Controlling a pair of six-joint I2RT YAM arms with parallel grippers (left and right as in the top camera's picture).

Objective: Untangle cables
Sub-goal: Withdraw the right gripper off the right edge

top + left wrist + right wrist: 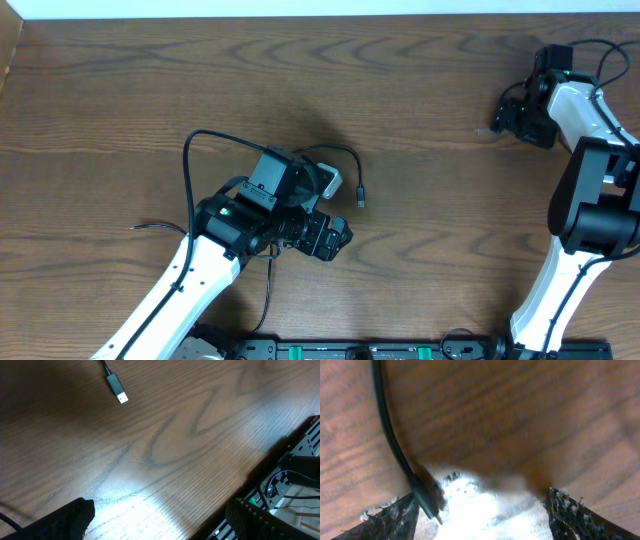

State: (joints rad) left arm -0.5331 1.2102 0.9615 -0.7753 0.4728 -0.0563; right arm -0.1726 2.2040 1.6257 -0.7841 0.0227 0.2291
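Note:
A thin black cable (pixel 190 150) loops from under my left arm, arcs over the wrist and ends in a small plug (pixel 361 199) on the wooden table. That plug lies at the top of the left wrist view (pixel 116 390), far ahead of my left gripper (pixel 160 510), which is open and empty; the gripper also shows in the overhead view (pixel 335 240). My right gripper (pixel 503 118) is at the far right of the table. In the right wrist view it (pixel 480 505) is open, low over the table, with a black cable's plug end (pixel 426 496) just inside its left finger.
Another thin black cable end (pixel 150 227) lies left of my left arm. A black rail with electronics (pixel 300 460) runs along the table's front edge. The right arm's own thick black wires (pixel 600 50) loop at the top right.

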